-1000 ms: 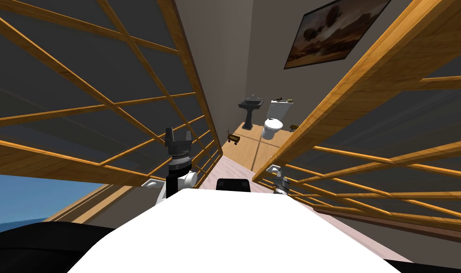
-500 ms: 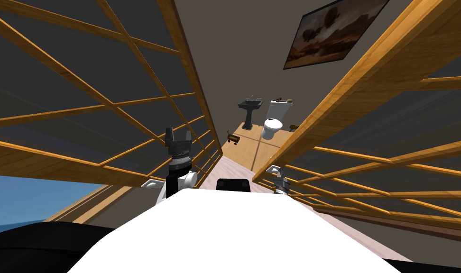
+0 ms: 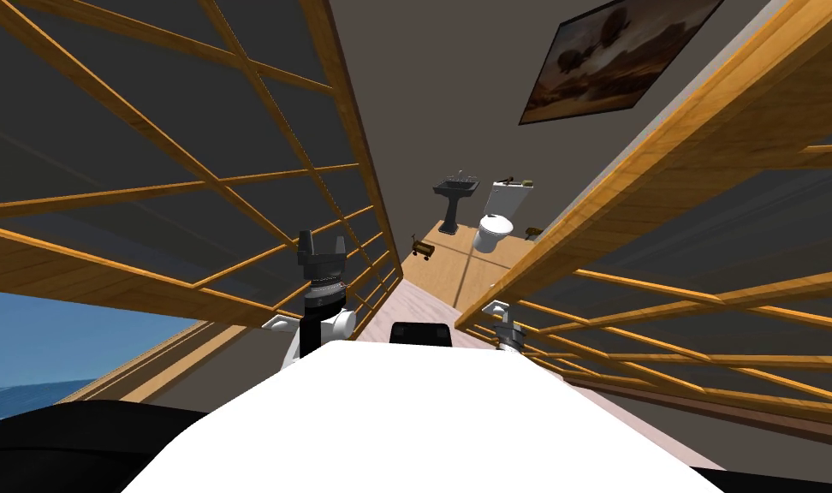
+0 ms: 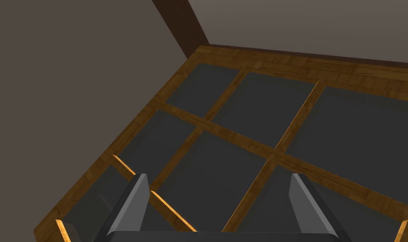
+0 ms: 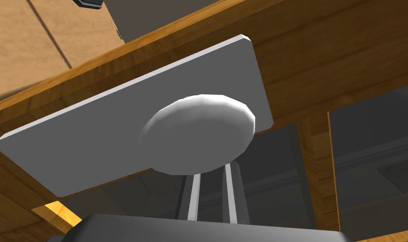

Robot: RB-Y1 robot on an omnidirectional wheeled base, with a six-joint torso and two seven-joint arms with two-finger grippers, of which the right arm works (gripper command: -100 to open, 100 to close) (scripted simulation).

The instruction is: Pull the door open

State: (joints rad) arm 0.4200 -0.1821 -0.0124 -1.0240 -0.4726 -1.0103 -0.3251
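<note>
- The door is on my right and stands partly open. Its round grey knob sits on a flat plate at the near edge.
- The right tool has its fingers pressed close together. Their tips go behind the knob, so I think they pinch its neck (I can't see the touch).
- The left tool is spread wide and holds nothing. It is up by the left lattice.
- The knob looks smooth, so the fingers could slip off if I pull too fast.
- The door swings in a curve, so a straight pull could twist the grip loose.
- The door could bump my body if I don't back away.
- Since half a second ago the whole view has tipped a little, so I moved. Both tools look the same as then.
</note>
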